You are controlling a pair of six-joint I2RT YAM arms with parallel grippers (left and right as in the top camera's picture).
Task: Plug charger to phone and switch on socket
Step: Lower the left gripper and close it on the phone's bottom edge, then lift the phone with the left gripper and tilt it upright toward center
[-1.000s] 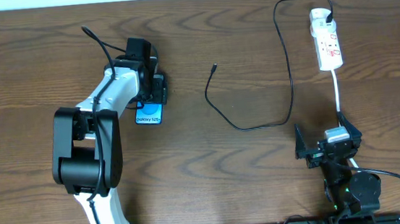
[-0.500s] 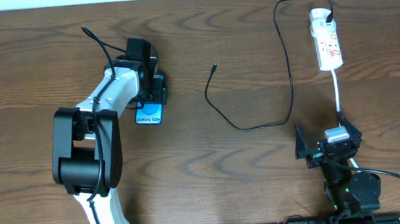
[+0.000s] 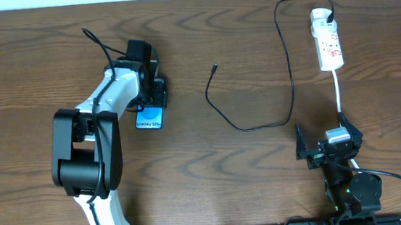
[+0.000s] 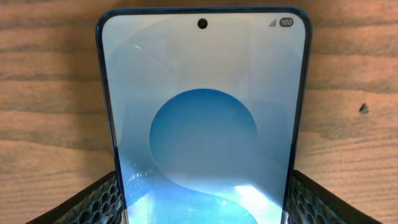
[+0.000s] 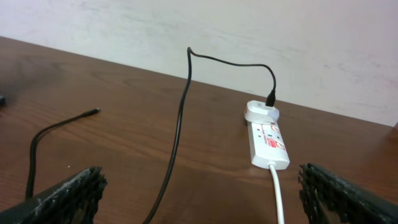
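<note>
The phone (image 3: 149, 118) lies on the wooden table at the left, blue screen up, and it fills the left wrist view as the phone (image 4: 202, 118). My left gripper (image 3: 151, 101) is shut on its far half, a finger (image 4: 93, 202) pressed against each long edge. The charger's black cable (image 3: 218, 111) curls across the middle of the table. Its metal-tipped plug (image 3: 214, 68) lies free, well to the right of the phone. The adapter (image 3: 331, 19) sits in the white socket (image 3: 329, 49) at the back right. My right gripper (image 3: 329, 147) stands open near the front, with nothing between its fingers.
The socket's white cord (image 3: 338, 93) runs from the strip toward my right arm and passes between the right fingers in the right wrist view. A pale wall stands behind the table's far edge (image 5: 155, 68).
The phone and my left gripper have shifted slightly toward the front of the table. The right arm, the cable and the socket have not moved.
</note>
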